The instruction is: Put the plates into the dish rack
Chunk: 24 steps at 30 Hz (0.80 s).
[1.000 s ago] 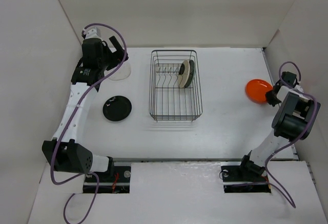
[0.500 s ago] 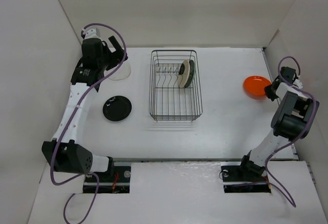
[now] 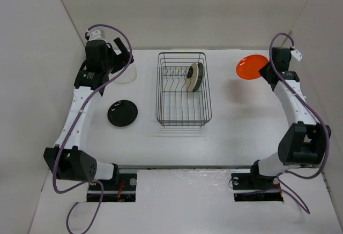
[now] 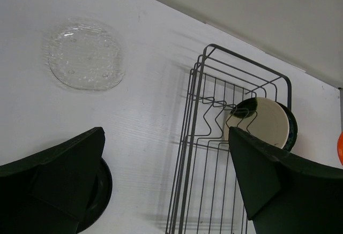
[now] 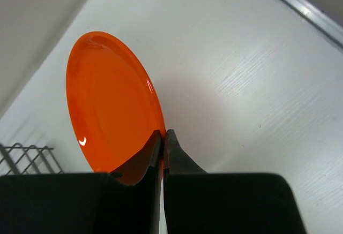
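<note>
One orange plate, one black plate, one clear plate, two racked plates, one dish rack

You see your fingers pinched together on the plate's lower rim. The plate is tilted on edge over the white table. The rack's wires show at lower left.

An orange plate, black plate, black rack.
</note>
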Each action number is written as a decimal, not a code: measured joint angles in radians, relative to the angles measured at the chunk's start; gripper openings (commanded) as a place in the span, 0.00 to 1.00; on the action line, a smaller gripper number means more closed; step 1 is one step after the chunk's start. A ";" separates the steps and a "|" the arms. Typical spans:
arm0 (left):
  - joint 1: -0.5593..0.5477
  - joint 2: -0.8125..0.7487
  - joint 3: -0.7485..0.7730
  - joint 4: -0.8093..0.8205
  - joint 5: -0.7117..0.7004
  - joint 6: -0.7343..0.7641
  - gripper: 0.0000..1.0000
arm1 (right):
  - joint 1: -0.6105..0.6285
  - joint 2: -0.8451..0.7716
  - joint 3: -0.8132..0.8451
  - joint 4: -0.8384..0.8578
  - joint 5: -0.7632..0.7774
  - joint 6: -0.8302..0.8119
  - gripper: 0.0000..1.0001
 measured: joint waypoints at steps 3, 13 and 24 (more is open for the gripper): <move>0.000 0.006 0.000 0.000 0.008 0.000 1.00 | 0.080 -0.088 0.047 -0.058 0.105 -0.030 0.00; 0.000 0.027 0.000 -0.002 -0.010 0.000 1.00 | 0.438 -0.033 0.475 -0.254 0.454 -0.203 0.00; 0.034 0.027 0.000 -0.008 -0.039 0.010 1.00 | 0.729 0.405 1.046 -0.497 0.620 -0.372 0.00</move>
